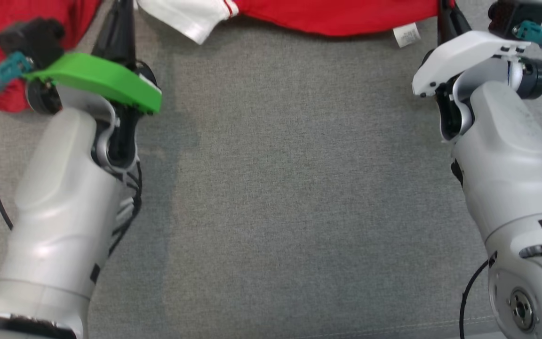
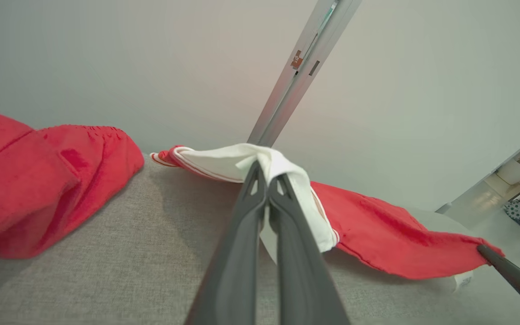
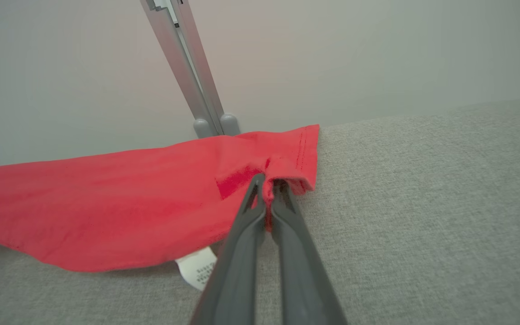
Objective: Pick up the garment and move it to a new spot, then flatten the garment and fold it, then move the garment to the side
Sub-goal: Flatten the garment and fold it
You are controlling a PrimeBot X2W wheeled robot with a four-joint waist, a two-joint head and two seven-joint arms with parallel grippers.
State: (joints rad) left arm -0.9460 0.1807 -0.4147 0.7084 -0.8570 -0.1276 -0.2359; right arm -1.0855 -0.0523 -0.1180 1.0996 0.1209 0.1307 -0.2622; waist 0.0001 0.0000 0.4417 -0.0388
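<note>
– Along the twelve o'clock edge of the head view, what lies there?
– The garment (image 1: 337, 16), red with a white sleeve (image 1: 186, 19), stretched across the far side of the grey table (image 1: 271, 188) from about ten o'clock to one o'clock. More red cloth is heaped at ten o'clock, behind the green cover (image 1: 97, 77) on the left wrist.
– And the left hand?
– The left hand (image 2: 266, 180) reaches toward eleven o'clock. Its wrist view shows both dark fingers pressed together, clamped on the white sleeve, which bunches in a small peak over their tips.
– The right hand?
– The right hand (image 3: 269, 183) reaches toward one o'clock, fingers together, pinching a hemmed red corner of the garment. The cloth puckers at the tips.
– Anything near that corner?
– A small care label (image 1: 406, 34) hangs from the red edge at about one o'clock, just beside the white cover (image 1: 464, 54) on the right wrist. Its print is too small to read.
– How does the cloth run between the two grips?
– Its near edge curves gently and hangs just above the table. Behind it a grey metal post (image 2: 296, 76) rises against a pale wall
</note>
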